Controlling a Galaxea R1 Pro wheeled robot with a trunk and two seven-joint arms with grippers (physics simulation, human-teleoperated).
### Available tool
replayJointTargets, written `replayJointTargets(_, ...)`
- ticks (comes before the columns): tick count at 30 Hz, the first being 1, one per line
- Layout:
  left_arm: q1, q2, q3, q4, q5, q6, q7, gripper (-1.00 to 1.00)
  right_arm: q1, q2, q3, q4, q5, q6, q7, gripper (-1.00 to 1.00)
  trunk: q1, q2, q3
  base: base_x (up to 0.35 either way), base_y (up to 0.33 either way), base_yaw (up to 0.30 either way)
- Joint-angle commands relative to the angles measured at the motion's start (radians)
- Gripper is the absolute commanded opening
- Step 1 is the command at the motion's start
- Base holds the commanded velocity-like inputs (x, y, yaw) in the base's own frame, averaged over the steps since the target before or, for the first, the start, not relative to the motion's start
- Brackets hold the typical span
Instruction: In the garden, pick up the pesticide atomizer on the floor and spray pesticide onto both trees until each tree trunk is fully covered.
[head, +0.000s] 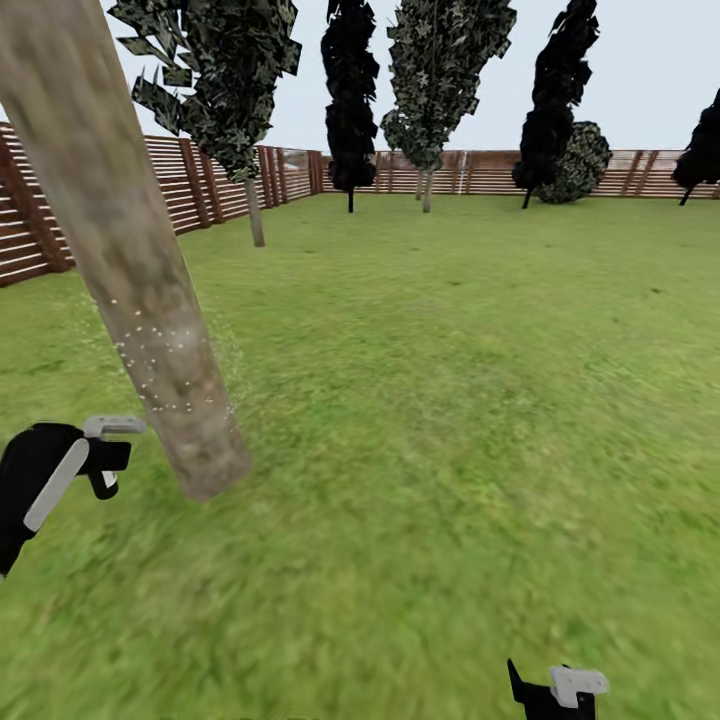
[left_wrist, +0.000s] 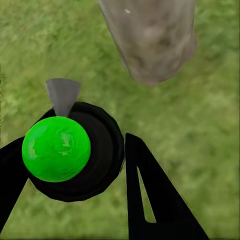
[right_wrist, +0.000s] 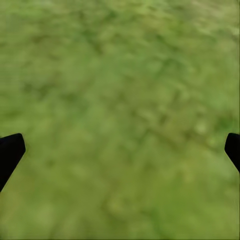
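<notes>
A thick, mottled grey-brown tree trunk (head: 130, 270) leans across the left of the head view and meets the grass near my left gripper (head: 100, 455). Small white specks dot the trunk's lower part and the air beside it. In the left wrist view the pesticide atomizer (left_wrist: 57, 149), a black round body with a bright green ball and a grey nozzle, sits between the black fingers (left_wrist: 150, 200) of my left gripper (left_wrist: 72, 145), shut on it. Its nozzle faces the tree trunk (left_wrist: 150, 40) close ahead. My right gripper (head: 555, 690) hangs low at the right, and my right gripper (right_wrist: 120, 150) is open over bare grass.
Green lawn (head: 450, 400) stretches ahead to a reddish-brown slat fence (head: 200, 180). Further trees stand along it: a ragged green one with a thin pale trunk (head: 256, 215), another (head: 428, 190), and dark ones (head: 350, 120) at the back.
</notes>
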Motion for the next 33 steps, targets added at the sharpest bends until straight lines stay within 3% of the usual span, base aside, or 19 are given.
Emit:
replayJointTargets(1, 0.000, -0.011, 0.000, 0.000, -0.001, 0.000, 0.000, -1.00, 0.000, 0.000, 0.000, 0.000, 0.000, 0.000, 0.000, 1.00, 0.000, 0.000, 0.000, 0.000, 0.000, 0.277)
replayJointTargets(7, 0.000, -0.073, 0.002, 0.001, -0.011, -0.004, 0.009, -1.00, 0.000, 0.000, 0.000, 0.000, 0.000, 0.000, 0.000, 1.00, 0.000, 0.000, 0.000, 0.009, -0.160, 0.276)
replayJointTargets(15, 0.000, -0.074, 0.005, 0.004, -0.012, -0.006, 0.017, -1.00, 0.000, 0.000, 0.000, 0.000, 0.000, 0.000, 0.000, 1.00, 0.000, 0.000, 0.000, 0.125, -0.260, 0.092)
replayJointTargets(33, -0.001, -0.077, 0.006, 0.000, -0.011, -0.007, 0.033, -1.00, 0.000, 0.000, 0.000, 0.000, 0.000, 0.000, 0.000, 1.00, 0.000, 0.000, 0.000, 0.177, -0.226, 0.274)
